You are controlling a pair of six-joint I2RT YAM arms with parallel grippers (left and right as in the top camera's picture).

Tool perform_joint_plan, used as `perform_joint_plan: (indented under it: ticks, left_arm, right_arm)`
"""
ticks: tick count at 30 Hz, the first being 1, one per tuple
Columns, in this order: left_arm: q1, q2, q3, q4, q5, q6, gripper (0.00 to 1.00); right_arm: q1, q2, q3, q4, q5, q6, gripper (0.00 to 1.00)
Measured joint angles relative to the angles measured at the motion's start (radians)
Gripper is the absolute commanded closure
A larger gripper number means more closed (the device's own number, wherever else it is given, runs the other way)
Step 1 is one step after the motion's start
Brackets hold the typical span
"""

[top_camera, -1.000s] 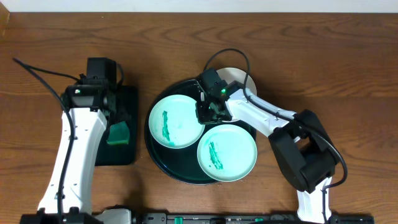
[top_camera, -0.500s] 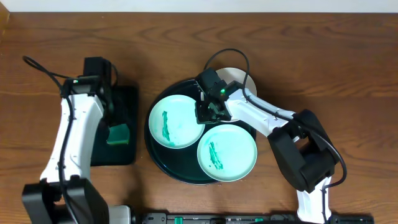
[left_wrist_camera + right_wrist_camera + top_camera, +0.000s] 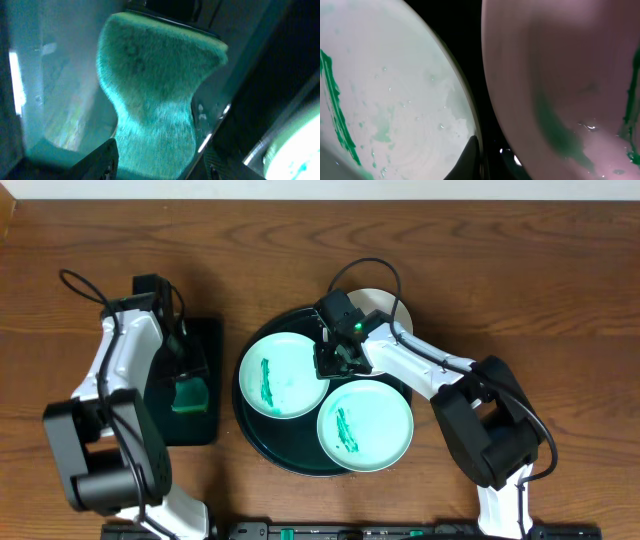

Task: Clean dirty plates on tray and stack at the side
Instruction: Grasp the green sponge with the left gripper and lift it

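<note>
arms: white shells, black joints | cables: black | right wrist: green light

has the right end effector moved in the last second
No. The right end effector stays put over the tray, beside the white plate.

Table: brown wood grain. Rectangular tray: dark, lying flat on the table at 9 o'clock from its centre. Sponge: green, on that tray, toward its 6 o'clock half, pinched narrow at the waist.
</note>
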Motion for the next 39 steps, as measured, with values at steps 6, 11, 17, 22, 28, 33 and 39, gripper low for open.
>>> perform_joint_plan:
  ticks: [6, 11, 17, 22, 28, 33, 39]
  left_arm:
    - [0.016, 0.085, 0.000, 0.024, 0.004, 0.003, 0.55]
    - [0.027, 0.092, 0.001, 0.035, 0.010, 0.005, 0.66]
    - [0.032, 0.092, 0.002, 0.046, 0.010, 0.022, 0.76]
    - [0.032, 0.092, -0.010, 0.076, 0.008, 0.027, 0.92]
    - [0.032, 0.084, -0.029, 0.122, 0.008, 0.029, 0.93]
    - [0.032, 0.078, -0.030, 0.109, 0.008, 0.030, 0.93]
    - [0.032, 0.024, -0.017, 0.023, 0.010, 0.029, 0.93]
  right_arm:
    - [0.000, 0.000, 0.000, 0.000, 0.000, 0.000, 0.99]
    - [0.000, 0.000, 0.000, 0.000, 0.000, 0.000, 0.99]
    - [0.000, 0.000, 0.000, 0.000, -0.001, 0.000, 0.99]
    - [0.000, 0.000, 0.000, 0.001, -0.001, 0.000, 0.99]
    - [0.000, 0.000, 0.000, 0.001, -0.003, 0.000, 0.99]
    - [0.000, 0.000, 0.000, 0.004, -0.003, 0.000, 0.99]
    - [0.000, 0.001, 0.000, 0.006, -0.004, 0.000, 0.99]
